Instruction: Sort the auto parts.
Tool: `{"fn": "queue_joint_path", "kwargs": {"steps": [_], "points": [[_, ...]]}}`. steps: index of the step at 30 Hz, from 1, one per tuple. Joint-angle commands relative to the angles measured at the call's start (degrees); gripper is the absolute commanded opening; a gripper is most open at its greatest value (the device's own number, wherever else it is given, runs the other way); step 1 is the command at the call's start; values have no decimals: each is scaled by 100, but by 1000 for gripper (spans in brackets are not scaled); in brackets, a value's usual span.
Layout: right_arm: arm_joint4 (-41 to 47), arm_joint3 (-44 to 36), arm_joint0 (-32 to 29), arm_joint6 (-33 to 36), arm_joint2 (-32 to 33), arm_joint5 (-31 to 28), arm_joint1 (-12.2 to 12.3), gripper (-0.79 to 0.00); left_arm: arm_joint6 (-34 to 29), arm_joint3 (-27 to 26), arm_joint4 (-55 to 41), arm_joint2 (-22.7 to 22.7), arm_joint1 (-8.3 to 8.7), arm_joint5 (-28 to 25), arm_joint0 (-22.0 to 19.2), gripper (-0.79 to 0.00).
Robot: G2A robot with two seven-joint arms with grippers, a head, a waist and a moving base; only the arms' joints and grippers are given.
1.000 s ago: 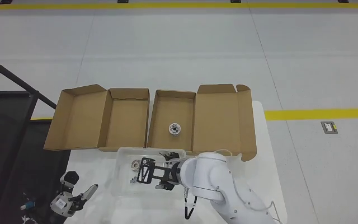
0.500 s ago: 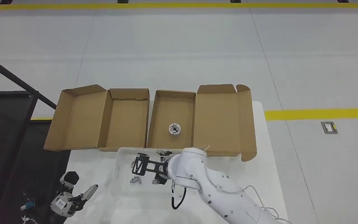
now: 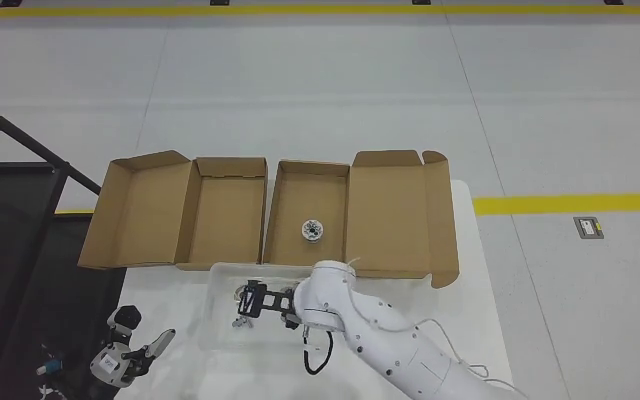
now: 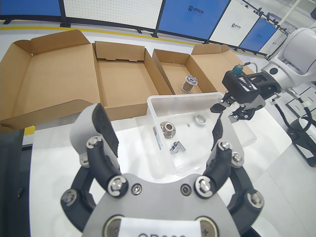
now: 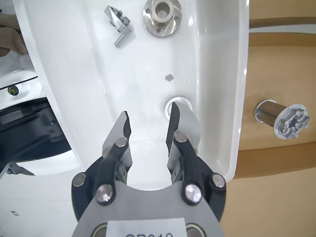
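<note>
A clear plastic bin [image 3: 214, 298] stands on the white table and holds a flanged metal hub [image 5: 161, 14], an angled bracket [image 5: 121, 27] and a small silver ring [image 5: 181, 100]. My right gripper [image 5: 150, 118] hangs half open above the bin, its fingertips still well above the ring. From above, the right gripper [image 3: 245, 302] is over the bin's middle. A ribbed cylinder part [image 3: 312, 230] lies in the right cardboard box [image 3: 300, 185]. My left gripper [image 4: 160, 127] is open, high and short of the bin, at the table's near left corner [image 3: 138, 352].
An empty open cardboard box [image 3: 225, 215] sits left of the one with the cylinder, both just behind the bin. Their flaps spread outwards [image 3: 135, 210] [image 3: 400, 210]. A black frame [image 3: 40, 160] stands left of the table.
My right arm has swung leftwards, carrying its half-open gripper farther along the bin toward its left end. The left gripper and the parts have stayed put.
</note>
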Motion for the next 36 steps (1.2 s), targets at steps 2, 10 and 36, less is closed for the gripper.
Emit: {"fn": "queue_joint_path", "kwargs": {"steps": [2, 10, 36], "points": [[205, 447, 177, -10, -22, -21, -78, -403, 0, 0, 0, 0, 0, 0, 0, 0], [533, 1643, 632, -408, -202, -263, -325, -403, 0, 0, 0, 0, 0, 0, 0, 0], [852, 3783, 1357, -1233, -770, -788, -1147, -394, 0, 0, 0, 0, 0, 0, 0, 0]]}}
